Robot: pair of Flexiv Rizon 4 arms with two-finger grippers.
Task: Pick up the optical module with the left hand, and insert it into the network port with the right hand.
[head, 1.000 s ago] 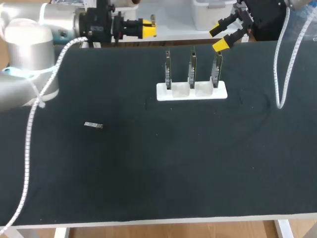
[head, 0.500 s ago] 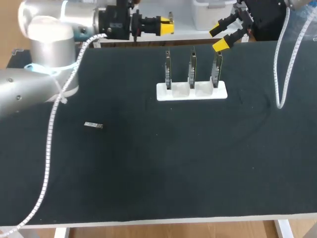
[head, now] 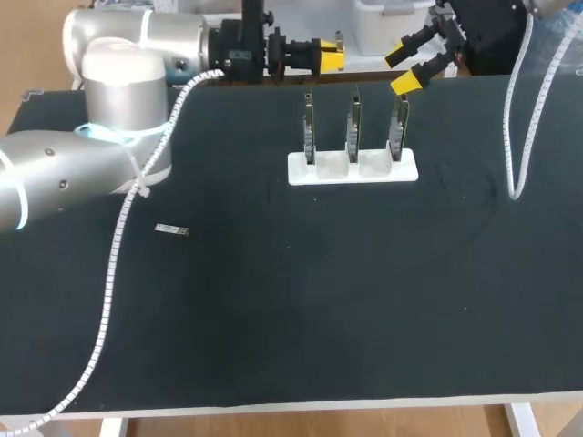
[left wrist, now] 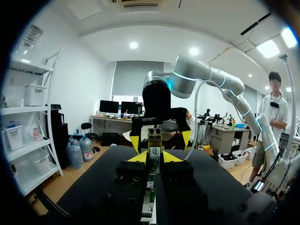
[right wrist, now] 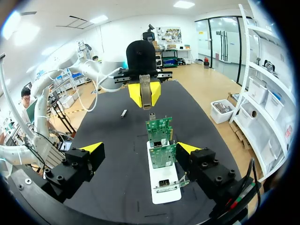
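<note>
Where the table ends at the far side, my left gripper (head: 333, 56) hangs in the air and points across at my right gripper (head: 402, 68). Its two yellow tips squeeze a thin gray module (head: 339, 38), which pokes up past them. The right gripper is wide open with nothing in it. Nearer to me than the two grippers, a white stand (head: 353, 169) sits on the dark table (head: 273, 319). It holds three boards (head: 353, 123) standing up in a row. A second module (head: 171, 229) lies flat on the table, well apart from the stand, on the left arm's side. Nothing touches it.

From the left wrist, the module (left wrist: 154, 140) stands up straight between the yellow tips. Both tips press on it, one from each side. It has a little label on its face. Past it, the right gripper faces this way with its tips spread apart.

From the right wrist, that gripper's own yellow tips stand far apart. The boards (right wrist: 159, 127) and the stand (right wrist: 165, 192) are ahead of them and between them, not touching. Beyond the boards, the left gripper (right wrist: 144, 93) faces back, its tips tight on the gray module (right wrist: 146, 82). The second module (right wrist: 123, 113) lies on the table, off to one side of the left gripper.
</note>
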